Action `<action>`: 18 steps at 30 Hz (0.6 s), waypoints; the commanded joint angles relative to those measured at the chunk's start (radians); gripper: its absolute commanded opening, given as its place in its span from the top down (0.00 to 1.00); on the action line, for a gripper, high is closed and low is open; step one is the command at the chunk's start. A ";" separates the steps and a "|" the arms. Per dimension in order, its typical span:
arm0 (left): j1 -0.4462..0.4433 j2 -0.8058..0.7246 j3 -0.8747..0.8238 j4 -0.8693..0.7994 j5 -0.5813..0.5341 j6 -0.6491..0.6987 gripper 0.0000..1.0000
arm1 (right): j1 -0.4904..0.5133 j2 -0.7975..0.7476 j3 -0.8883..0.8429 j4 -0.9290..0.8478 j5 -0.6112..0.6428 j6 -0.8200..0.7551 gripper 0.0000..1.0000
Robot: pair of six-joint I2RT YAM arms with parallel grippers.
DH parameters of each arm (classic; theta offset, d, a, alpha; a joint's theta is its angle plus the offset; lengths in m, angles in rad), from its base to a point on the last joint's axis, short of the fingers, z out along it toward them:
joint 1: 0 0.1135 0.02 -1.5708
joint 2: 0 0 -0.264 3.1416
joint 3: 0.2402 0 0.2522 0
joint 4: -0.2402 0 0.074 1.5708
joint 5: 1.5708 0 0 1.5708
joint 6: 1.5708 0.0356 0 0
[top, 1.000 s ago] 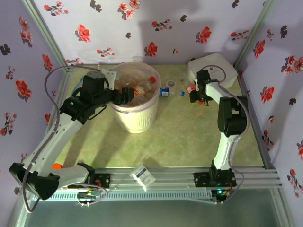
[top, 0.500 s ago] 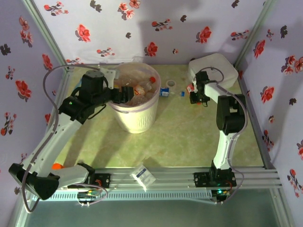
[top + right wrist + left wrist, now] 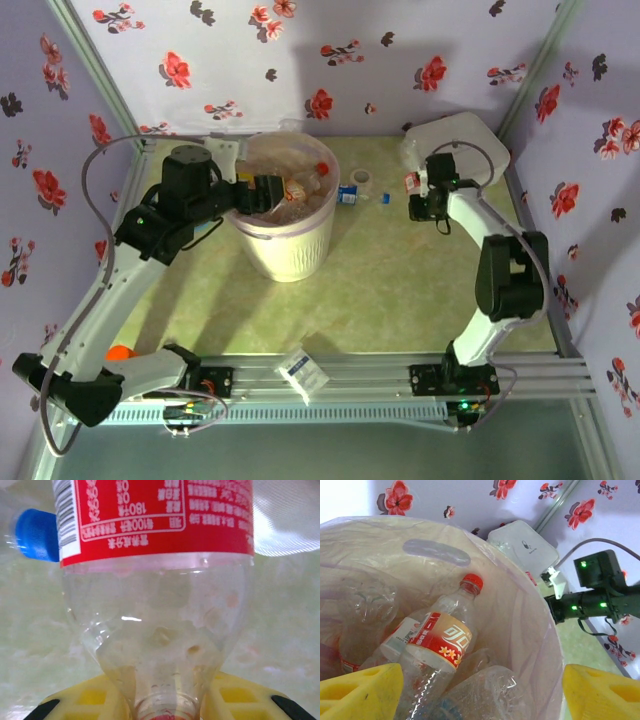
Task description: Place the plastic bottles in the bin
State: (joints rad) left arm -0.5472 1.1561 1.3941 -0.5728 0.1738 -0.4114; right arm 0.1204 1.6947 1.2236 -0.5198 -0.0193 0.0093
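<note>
While boxed in by lilac floral walls, pale green marbled tabletop. At 11 o'clock, left gripper spread empty over bin — red-capped bottle inside. At 2 o'clock, right gripper clamped on neck of red-labelled bottle, elbow swung outward since before.

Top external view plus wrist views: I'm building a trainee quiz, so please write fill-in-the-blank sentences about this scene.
1. The right fingers grip a bottle with a ____ label.
2. The ____ fingers hover open above the bin.
3. The topmost bottle in the bin has a ____ cap.
Missing: red; left; red.
</note>
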 commanded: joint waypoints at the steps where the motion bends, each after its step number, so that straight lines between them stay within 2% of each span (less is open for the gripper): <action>1: -0.007 0.010 0.030 0.061 0.036 -0.035 0.15 | 0.013 -0.122 -0.062 0.036 -0.114 0.067 0.68; 8: -0.007 0.079 0.085 0.202 0.153 -0.110 0.00 | 0.115 -0.512 -0.261 0.169 -0.284 0.097 0.71; 10: -0.008 0.113 0.112 0.232 0.181 -0.129 0.00 | 0.149 -0.605 -0.295 0.209 -0.349 0.131 0.71; 14: -0.015 0.198 0.175 0.274 0.213 -0.166 0.00 | 0.252 -0.746 -0.336 0.251 -0.376 0.167 0.71; 18: -0.034 0.280 0.243 0.309 0.236 -0.189 0.00 | 0.341 -0.788 -0.318 0.248 -0.399 0.175 0.70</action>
State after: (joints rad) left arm -0.5652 1.3968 1.5826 -0.3344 0.3599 -0.5571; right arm 0.4213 0.9165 0.9066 -0.3061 -0.3672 0.1516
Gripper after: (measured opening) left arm 0.997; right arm 0.330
